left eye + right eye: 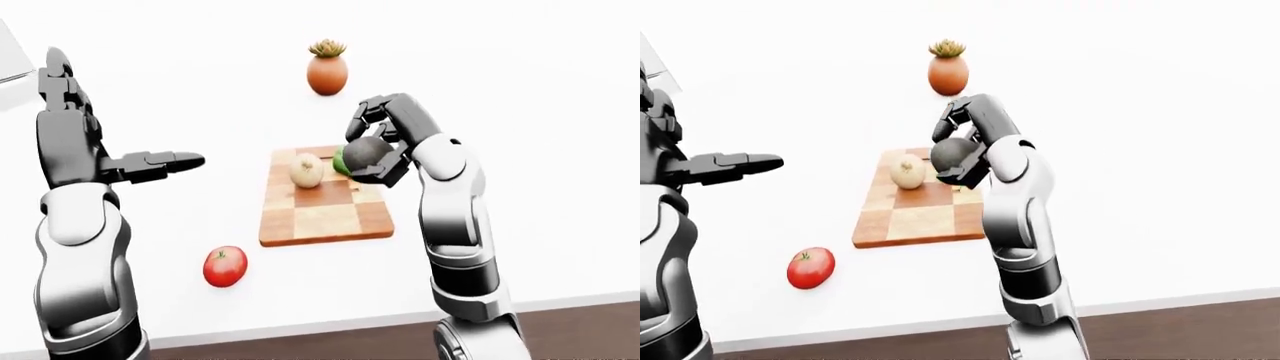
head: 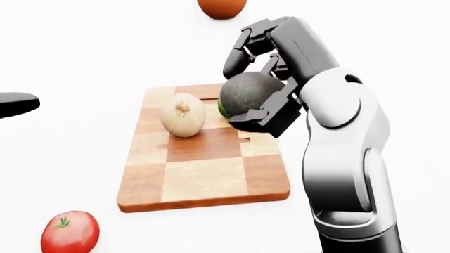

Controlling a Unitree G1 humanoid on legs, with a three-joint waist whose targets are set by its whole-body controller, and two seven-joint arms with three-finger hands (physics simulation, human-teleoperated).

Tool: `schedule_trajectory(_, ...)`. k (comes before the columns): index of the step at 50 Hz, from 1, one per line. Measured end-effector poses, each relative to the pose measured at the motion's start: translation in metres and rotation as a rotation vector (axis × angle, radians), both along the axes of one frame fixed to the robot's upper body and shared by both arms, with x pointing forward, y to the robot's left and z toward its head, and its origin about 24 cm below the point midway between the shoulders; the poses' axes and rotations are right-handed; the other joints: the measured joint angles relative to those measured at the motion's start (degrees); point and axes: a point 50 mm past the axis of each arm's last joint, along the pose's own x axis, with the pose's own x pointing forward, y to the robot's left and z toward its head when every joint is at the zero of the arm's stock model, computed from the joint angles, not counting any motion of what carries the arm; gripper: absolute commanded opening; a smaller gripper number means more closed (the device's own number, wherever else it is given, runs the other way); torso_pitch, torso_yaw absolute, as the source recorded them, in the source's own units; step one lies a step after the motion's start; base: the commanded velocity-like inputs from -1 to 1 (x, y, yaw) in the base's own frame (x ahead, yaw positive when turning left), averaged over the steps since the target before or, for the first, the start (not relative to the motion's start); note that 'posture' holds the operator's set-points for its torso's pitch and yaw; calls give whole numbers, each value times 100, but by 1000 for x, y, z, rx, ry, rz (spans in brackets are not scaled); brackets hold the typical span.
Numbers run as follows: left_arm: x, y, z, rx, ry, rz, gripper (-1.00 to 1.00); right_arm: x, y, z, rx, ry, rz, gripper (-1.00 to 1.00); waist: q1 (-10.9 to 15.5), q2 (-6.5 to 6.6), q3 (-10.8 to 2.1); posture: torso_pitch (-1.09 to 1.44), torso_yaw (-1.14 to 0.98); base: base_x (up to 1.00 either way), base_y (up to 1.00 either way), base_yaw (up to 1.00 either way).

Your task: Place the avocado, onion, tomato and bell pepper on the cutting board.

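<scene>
The right robot hand has its fingers closed round the avocado, held above the board, whose bare squares lie below and toward the view's bottom; the left robot hand hangs open and empty

The dark avocado is held above the cutting board, where the onion and the half-hidden green bell pepper sit; the red tomato lies on the tabletop.
</scene>
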Motion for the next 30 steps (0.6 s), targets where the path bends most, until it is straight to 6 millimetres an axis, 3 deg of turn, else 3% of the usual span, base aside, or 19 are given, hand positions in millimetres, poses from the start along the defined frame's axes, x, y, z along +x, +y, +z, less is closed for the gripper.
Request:
schedule_trajectory(6, 0, 0, -1, 0, 5, -1, 100, 7, 1, -17, 6, 39, -9, -100, 8, 10, -7, -25, 0, 0, 0, 0)
schedule_trajectory(12, -1, 0, -2, 2, 4, 0, 100, 12, 4, -20, 11, 32, -9, -100, 25, 9, -30, -25, 0, 0, 0, 0)
schedule_trajectory(30, -1, 1, -4, 5, 10, 2, 100, 0, 0, -38, 20, 66, -13, -100, 63, -29, -76, -25, 0, 0, 0, 0)
